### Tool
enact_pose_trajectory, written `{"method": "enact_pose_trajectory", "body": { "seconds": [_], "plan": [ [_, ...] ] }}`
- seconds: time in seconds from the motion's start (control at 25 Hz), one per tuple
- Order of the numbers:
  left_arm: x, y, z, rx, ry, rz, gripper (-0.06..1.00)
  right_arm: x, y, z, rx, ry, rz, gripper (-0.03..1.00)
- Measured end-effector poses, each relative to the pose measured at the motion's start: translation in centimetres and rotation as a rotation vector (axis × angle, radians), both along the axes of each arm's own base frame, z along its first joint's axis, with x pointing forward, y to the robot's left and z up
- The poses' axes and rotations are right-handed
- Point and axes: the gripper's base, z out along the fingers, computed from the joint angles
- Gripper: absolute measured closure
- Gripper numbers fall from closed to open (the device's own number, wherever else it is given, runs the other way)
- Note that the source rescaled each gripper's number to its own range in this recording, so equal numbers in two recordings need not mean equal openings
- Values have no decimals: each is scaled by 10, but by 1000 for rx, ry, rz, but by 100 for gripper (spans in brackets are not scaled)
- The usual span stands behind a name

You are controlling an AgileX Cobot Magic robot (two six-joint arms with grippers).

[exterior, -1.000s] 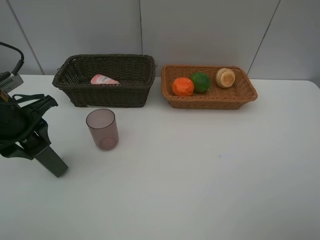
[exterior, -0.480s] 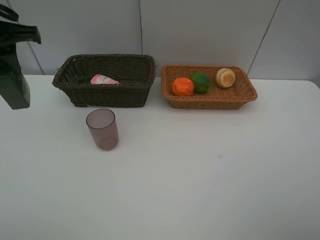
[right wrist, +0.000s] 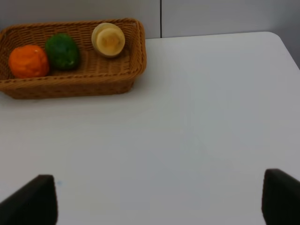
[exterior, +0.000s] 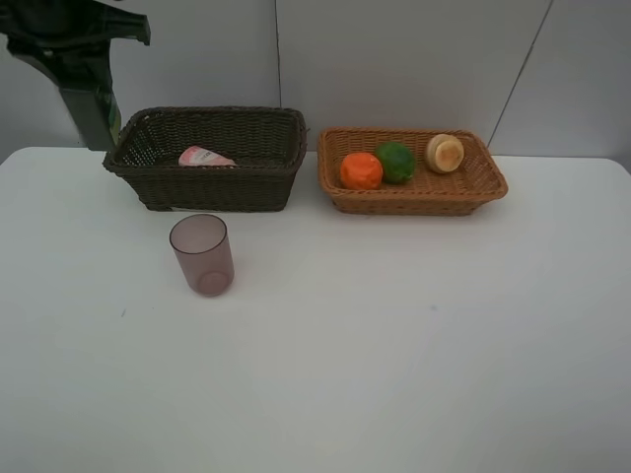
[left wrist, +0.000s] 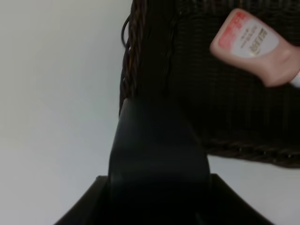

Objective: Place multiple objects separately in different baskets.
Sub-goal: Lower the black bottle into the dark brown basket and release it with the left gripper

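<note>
My left gripper hangs high at the back left, shut on the dark green square bottle, which dangles just outside the left end of the dark brown basket. The left wrist view shows the bottle filling the jaws, above the basket's left wall. A pink squeeze bottle lies inside that basket. The mauve cup stands upright on the table in front of it. The orange, lime and peach-coloured fruit sit in the tan basket. My right gripper is open over bare table.
The white table stretches wide in front of both baskets. A grey panelled wall rises right behind them. The two baskets stand side by side with a narrow gap between them.
My left arm has lifted the green bottle from the table's front left, up and back to the dark basket's left end. Nothing else has moved.
</note>
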Motion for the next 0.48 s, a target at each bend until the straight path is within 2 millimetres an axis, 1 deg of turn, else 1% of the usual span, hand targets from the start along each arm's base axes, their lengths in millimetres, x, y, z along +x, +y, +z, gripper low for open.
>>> {"method": "enact_pose_trajectory", "body": {
  "seconds": [0.08, 0.12, 0.24, 0.36, 0.48],
  "plan": [
    [18, -5, -10, 4, -3, -19, 46, 0, 0, 0, 0, 0, 0, 9],
    [25, -7, -13, 1, -14, -25, 46, 0, 0, 0, 0, 0, 0, 9],
    [47, -13, -28, -1, -29, -41, 46, 0, 0, 0, 0, 0, 0, 9],
    [62, -17, -43, -5, -39, -51, 46, 0, 0, 0, 0, 0, 0, 9],
    [72, -17, -62, -26, -26, -52, 46, 0, 0, 0, 0, 0, 0, 9]
  ]
}}
